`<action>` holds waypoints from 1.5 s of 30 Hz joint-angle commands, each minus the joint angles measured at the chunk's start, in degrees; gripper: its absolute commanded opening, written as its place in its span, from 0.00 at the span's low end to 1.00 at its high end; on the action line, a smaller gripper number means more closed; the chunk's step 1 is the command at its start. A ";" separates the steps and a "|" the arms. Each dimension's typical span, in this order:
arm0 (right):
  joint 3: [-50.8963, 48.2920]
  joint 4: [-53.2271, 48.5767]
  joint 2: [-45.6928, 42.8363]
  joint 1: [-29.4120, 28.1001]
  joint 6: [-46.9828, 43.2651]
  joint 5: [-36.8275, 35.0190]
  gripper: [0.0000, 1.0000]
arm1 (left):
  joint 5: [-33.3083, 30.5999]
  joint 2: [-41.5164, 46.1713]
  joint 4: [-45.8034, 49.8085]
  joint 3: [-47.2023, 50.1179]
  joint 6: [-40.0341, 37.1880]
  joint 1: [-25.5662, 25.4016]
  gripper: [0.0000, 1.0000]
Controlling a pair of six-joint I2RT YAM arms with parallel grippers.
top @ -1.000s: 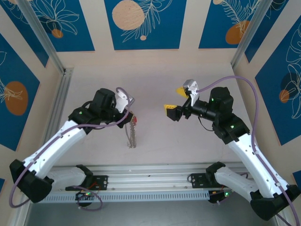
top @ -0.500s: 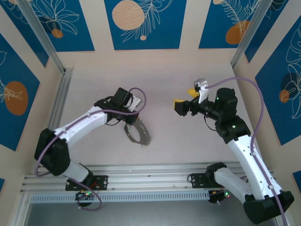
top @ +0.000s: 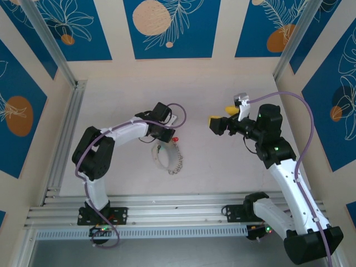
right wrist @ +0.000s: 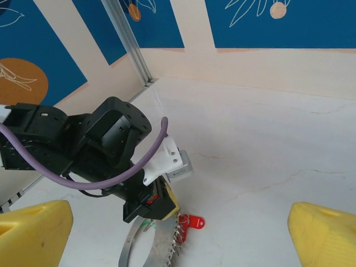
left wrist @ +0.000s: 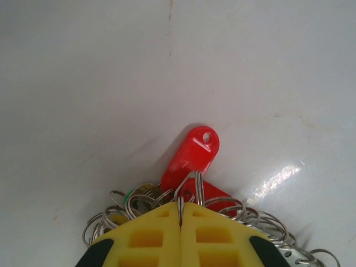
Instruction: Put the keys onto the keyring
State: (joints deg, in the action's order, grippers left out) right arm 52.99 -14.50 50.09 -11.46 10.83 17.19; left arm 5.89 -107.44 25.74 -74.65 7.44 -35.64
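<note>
Keyring (top: 176, 163) now down on glossy white table (top: 233, 172), clamped in left gripper (left wrist: 179, 207); right gripper (top: 221, 115) apart.

Own right gripper (right wrist: 180, 236) spread wide: yellow pads (right wrist: 34, 231) at bottom left and bottom right corners, well apart. Between them left arm (right wrist: 83, 142): black housing, purple cable (right wrist: 111, 179) looping across, white bracket (right wrist: 164, 161). left gripper (right wrist: 160, 210) angled down toward white table (right wrist: 267, 150), tip at upper edge of keyring (right wrist: 132, 247). Ring's grey band curves at left, beaded edge at right. red key (right wrist: 192, 222) on table, just beside beaded edge. green speck (right wrist: 146, 225) under tip. Blue-and-cream walls (right wrist: 267, 55) behind.
</note>
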 commanded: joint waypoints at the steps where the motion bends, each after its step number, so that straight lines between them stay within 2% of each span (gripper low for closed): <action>1: -1.28 0.82 0.07 0.56 1.29 0.49 0.99 | -0.09 -0.24 -1.36 -2.25 1.32 -0.32 0.03; 6: -2.47 2.15 0.00 1.25 3.13 -1.37 0.99 | -0.98 1.51 0.27 -2.86 1.05 -0.36 0.33; 9: -3.30 2.87 -0.81 1.74 3.70 -2.92 0.99 | -2.20 3.78 1.90 -2.96 0.49 -0.23 0.56; 12: -3.96 3.12 -1.62 2.38 4.99 -5.24 0.99 | -3.42 7.71 3.11 -2.22 -0.13 -0.18 0.67; 14: -4.82 2.90 -2.24 2.92 5.81 -7.60 0.99 | -3.77 12.13 2.85 -0.33 -0.57 0.12 0.83; 15: -5.39 2.82 -2.40 3.30 6.14 -8.70 0.99 | -3.86 14.40 2.45 0.81 -1.10 0.44 0.97; 16: -6.22 2.74 -2.61 3.74 6.83 -10.22 0.99 | -4.41 17.39 1.34 2.70 -1.69 0.87 1.00; 22: -11.08 3.94 -0.48 8.56 7.85 -15.49 0.99 | -15.79 36.19 -9.16 18.30 -3.01 4.89 1.00; 24: -13.13 5.71 0.38 10.44 8.86 -17.06 0.99 | -18.75 39.46 -9.41 21.49 -2.13 7.20 1.00; 27: -18.23 11.33 -0.24 11.38 9.06 -21.77 0.99 | -28.64 41.83 -10.85 25.81 0.54 10.31 1.00; 29: -23.00 17.33 -1.95 11.38 6.64 -22.35 0.99 | -29.54 43.09 -14.99 29.68 -1.34 12.62 1.00; 32: -26.72 20.06 -3.33 11.46 4.03 -26.64 0.99 | -33.68 46.52 -29.43 39.46 -7.03 13.34 1.00; 34: -28.63 22.56 -3.00 11.47 2.20 -27.78 0.99 | -36.61 48.07 -42.76 46.08 -10.32 13.77 1.00; 36: -31.80 29.04 -2.25 11.47 -1.32 -24.60 0.99 | -37.37 46.96 -52.68 50.39 -12.53 15.42 1.00; 40: -34.69 36.78 2.31 11.47 -3.09 -24.50 0.99 | -41.59 38.15 -56.45 48.86 -16.71 18.03 1.00; 43: -36.26 44.08 8.36 11.78 -3.62 -25.30 0.99 | -38.97 33.35 -66.11 50.59 -16.72 19.99 1.00; 45: -36.40 47.63 12.84 12.06 -3.52 -25.11 0.99 | -37.46 30.02 -68.69 50.08 -16.42 21.12 1.00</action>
State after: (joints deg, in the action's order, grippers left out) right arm 17.50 22.96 59.44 0.10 9.19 -6.98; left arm -31.75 -74.70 -31.27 -24.77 -7.29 -16.16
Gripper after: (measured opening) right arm 0.992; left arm 0.997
